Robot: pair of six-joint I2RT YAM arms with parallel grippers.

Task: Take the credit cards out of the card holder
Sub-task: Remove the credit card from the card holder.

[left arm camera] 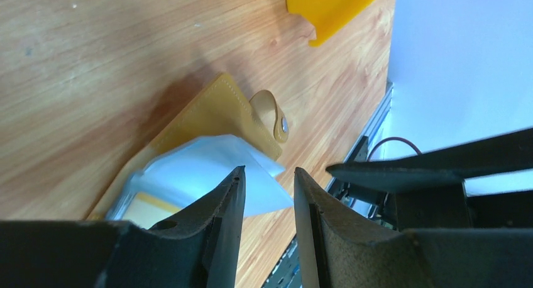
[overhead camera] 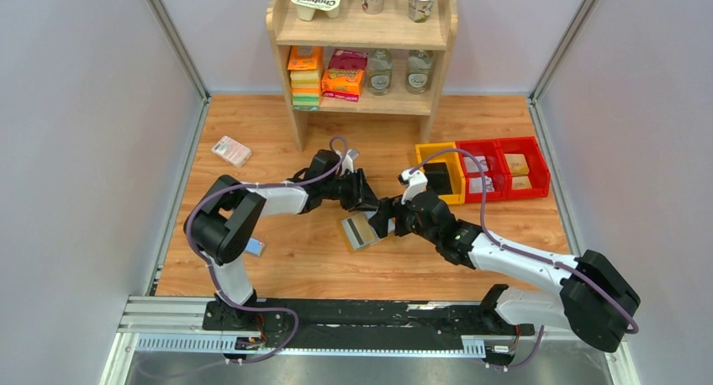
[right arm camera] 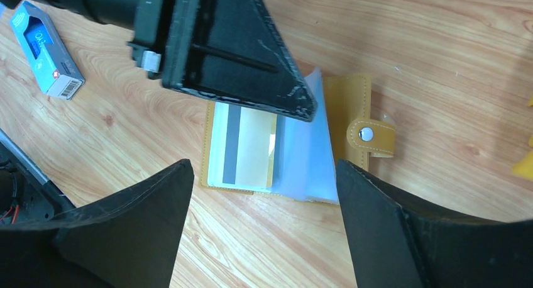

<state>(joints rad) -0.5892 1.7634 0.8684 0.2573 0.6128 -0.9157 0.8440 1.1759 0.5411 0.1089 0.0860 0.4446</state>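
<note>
Lying open on the light wooden table (overhead camera: pixel 252 116), the tan-brown leather-like folding card holder (overhead camera: pixel 357 232) sits near the middle of the table, between the two arms and well in front of the wooden shelf unit (overhead camera: pixel 361 32). Its clear plastic sleeves (right arm camera: pixel 302 156) are fanned out, and a pale yellow credit card with a grey stripe (right arm camera: pixel 248 146) shows inside the left-hand sleeve. The closing strap with its metal snap stud (right arm camera: pixel 371 137) sticks out on the holder's right edge.

The left end effector (left arm camera: pixel 269 178) hangs low over the sleeves with its fingers (left arm camera: pixel 229 206) released to a narrow gap. One of its fingers reaches across the top of the holder in the right wrist view. Whether it touches a sleeve cannot be told.

The right end effector (right arm camera: pixel 264 168) hovers just above the near edge of the holder, spread wide and grasping nothing.

A blue rectangular box with a barcode label (right arm camera: pixel 47 49) lies on the table off to the left. A pink-white packet (overhead camera: pixel 231 150) lies farther back on the left. A yellow plastic bin (overhead camera: pixel 458 187) and red bins (overhead camera: pixel 536 166) stand to the right.
</note>
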